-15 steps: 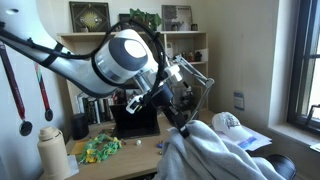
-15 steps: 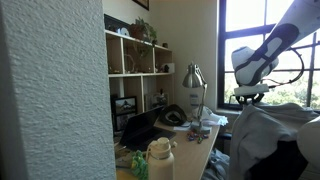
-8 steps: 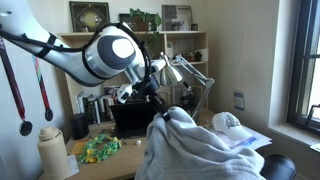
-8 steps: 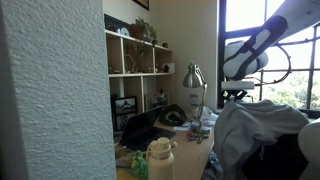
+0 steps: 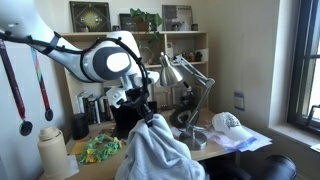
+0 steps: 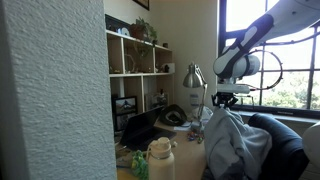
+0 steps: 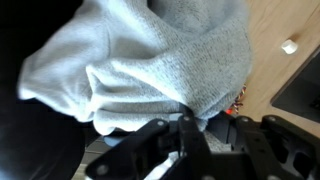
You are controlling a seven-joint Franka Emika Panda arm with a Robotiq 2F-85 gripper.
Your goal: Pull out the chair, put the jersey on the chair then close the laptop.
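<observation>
One bulky pale grey-white cloth jersey [image 6: 238, 148] is dangling, pinched at its top by the claw [image 6: 226, 103], just beside the black flat-backed chair [image 6: 290, 150]; carrying it squarely over that chair before lowering is looking wisest.

Daylight from window [image 6: 300, 75], glare there; wrist view soft, perhaps motion-blurred.

The desk lamp [image 6: 193, 75] and hanging jersey [image 6: 232, 145] crowd the space before the laptop [image 6: 140, 128].
</observation>
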